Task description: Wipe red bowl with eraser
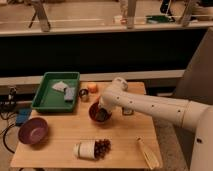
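The red bowl (96,113) sits near the middle of the wooden table (60,150). My gripper (103,111) reaches down into it from the right, at the end of the white arm (150,105). A dark shape lies in the bowl under the gripper, and I cannot tell whether it is the eraser. The eraser does not show clearly anywhere. A small dark object (128,111) stands on the table just right of the arm.
A green tray (46,100) with grey blocks (64,89) is at the back left. A purple bowl (33,131) is at the front left. A white cup on its side (85,149), an orange ball (92,87), a small can (84,94) and a yellowish object (148,153) also lie on the table.
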You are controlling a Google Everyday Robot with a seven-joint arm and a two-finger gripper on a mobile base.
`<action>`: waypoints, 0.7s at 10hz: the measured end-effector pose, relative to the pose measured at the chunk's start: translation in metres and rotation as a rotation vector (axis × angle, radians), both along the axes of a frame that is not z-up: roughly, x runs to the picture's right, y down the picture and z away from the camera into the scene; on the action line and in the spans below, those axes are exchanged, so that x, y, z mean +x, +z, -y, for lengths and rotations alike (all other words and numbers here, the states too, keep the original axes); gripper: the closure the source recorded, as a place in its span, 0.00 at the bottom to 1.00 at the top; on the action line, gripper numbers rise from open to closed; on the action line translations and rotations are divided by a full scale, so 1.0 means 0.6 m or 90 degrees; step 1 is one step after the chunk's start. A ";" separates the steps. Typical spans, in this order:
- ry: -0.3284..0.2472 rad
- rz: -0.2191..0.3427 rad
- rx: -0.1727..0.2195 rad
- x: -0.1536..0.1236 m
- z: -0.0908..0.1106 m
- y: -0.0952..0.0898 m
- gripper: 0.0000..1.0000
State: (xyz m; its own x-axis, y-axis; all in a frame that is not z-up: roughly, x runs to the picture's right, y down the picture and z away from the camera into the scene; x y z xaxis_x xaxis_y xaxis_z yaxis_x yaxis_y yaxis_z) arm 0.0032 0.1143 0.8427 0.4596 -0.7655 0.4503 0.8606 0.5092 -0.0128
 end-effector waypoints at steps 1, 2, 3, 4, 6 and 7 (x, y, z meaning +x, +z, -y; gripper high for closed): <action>0.007 -0.012 0.004 0.018 0.001 0.000 1.00; 0.008 -0.019 0.008 0.023 0.005 0.001 1.00; 0.008 -0.023 0.013 0.023 0.011 0.003 1.00; 0.006 -0.025 0.017 0.020 0.018 0.006 1.00; 0.000 -0.024 0.019 -0.001 0.034 0.021 1.00; -0.004 -0.021 0.017 -0.014 0.037 0.033 1.00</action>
State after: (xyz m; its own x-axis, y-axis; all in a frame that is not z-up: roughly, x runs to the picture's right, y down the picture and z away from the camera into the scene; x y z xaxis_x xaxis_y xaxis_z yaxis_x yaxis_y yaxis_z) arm -0.0053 0.0918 0.8622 0.4684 -0.7802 0.4147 0.8634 0.5038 -0.0275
